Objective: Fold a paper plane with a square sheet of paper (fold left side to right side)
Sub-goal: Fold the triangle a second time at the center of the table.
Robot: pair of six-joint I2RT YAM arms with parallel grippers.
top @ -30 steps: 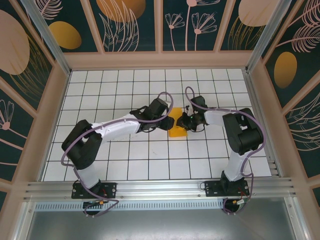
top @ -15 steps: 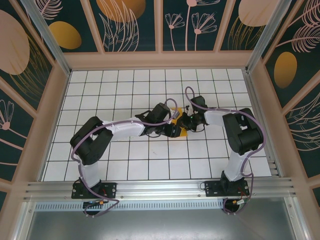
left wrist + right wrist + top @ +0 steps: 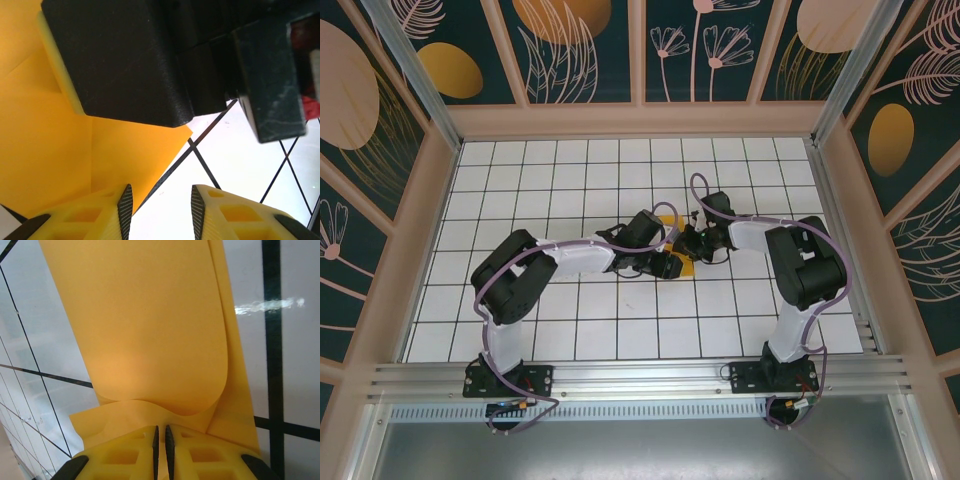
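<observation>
A white counter (image 3: 570,170) ruled with a black grid carries one orange-yellow sheet of paper (image 3: 684,268), lying near its middle, slightly right, partly curled up.

White tiled floor (image 3: 570,330) enclosed by dark floral walls (image 3: 720,50).

The left gripper (image 3: 159,200) has moved right, now covering most of the square sheet of paper (image 3: 45,145).

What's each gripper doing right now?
Left gripper: open, nothing between its jaws.
Right gripper: closed on the square sheet of paper.
</observation>
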